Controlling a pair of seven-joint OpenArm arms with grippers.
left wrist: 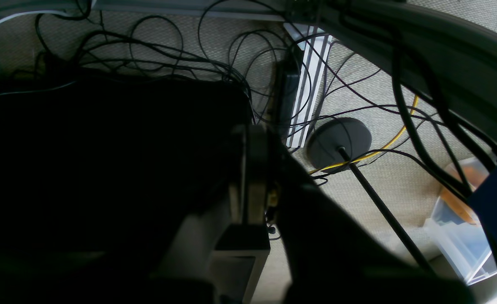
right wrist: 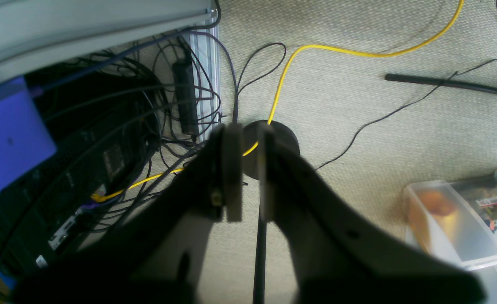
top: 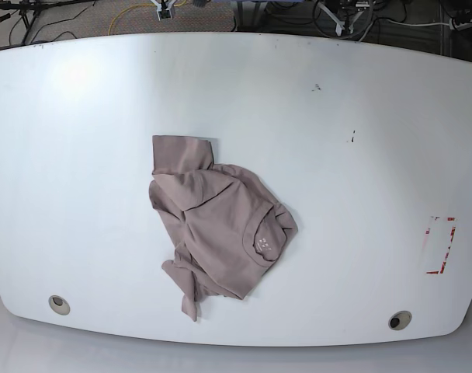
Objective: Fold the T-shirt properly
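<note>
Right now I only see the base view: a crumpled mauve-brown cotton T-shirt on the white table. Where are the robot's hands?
Observer: The right hand hangs over beige carpet, above a round black stand base crossed by a yellow cable.
Operator: Is it holding anything?
Observer: No, a narrow empty gap shows between its fingers.
Operator: And the left hand?
Observer: It faces carpet and tangled black cables; too dark to tell open or shut.
</note>
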